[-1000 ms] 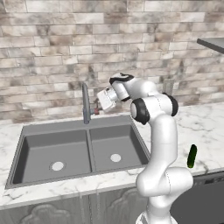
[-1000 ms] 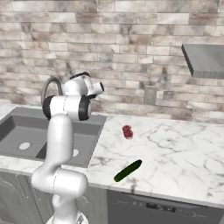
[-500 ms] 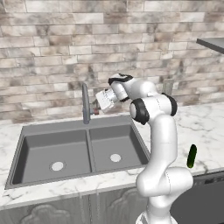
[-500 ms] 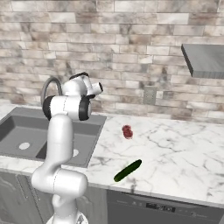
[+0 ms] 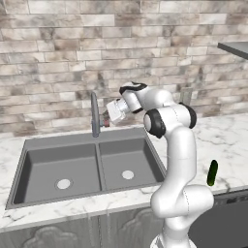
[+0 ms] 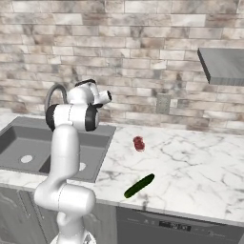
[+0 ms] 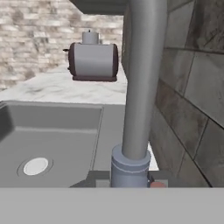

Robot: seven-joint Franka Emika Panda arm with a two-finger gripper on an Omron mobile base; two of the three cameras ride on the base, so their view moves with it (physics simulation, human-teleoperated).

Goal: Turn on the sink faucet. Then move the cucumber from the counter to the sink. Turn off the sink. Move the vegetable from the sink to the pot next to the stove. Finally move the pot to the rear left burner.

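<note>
Between the earlier pictures and this moment almost nothing has shifted; the white arm keeps the same bent pose, the hand still reaching toward the sink faucet (image 5: pixel 95 115) at the back edge of the sink (image 5: pixel 53 201), and the cucumber (image 5: pixel 212 173) lies where it lay; both base views sit unmoved, so the base has not driven.

The gripper (image 5: pixel 104 118) hangs just beside the faucet's lower stem in the left base view, at about the height of its base; its fingers are too small there to make out, and in the hand view they are hidden below the frame, so whether the hand is closed on the lever or merely close to it I cannot tell.

The faucet is a slim grey metal pipe rising straight from a short bluish-grey collar (image 7: pixel 129 168) at the rear rim of the sink, between the two basins; seen from the hand it stands very near, upright, with the brick wall right behind it; no water shows at the spout or in the basins.

The sink is dark grey with two basins, each holding a round pale drain (image 7: pixel 36 166).

The cucumber is dark green and smooth, lying on the white marble counter (image 6: pixel 200 167) near its front edge, well to the right of the sink; a small red thing (image 6: pixel 138 143) rests farther back on the same counter; a squat grey appliance (image 7: pixel 92 61) stands on the counter beyond the sink's far side.
</note>
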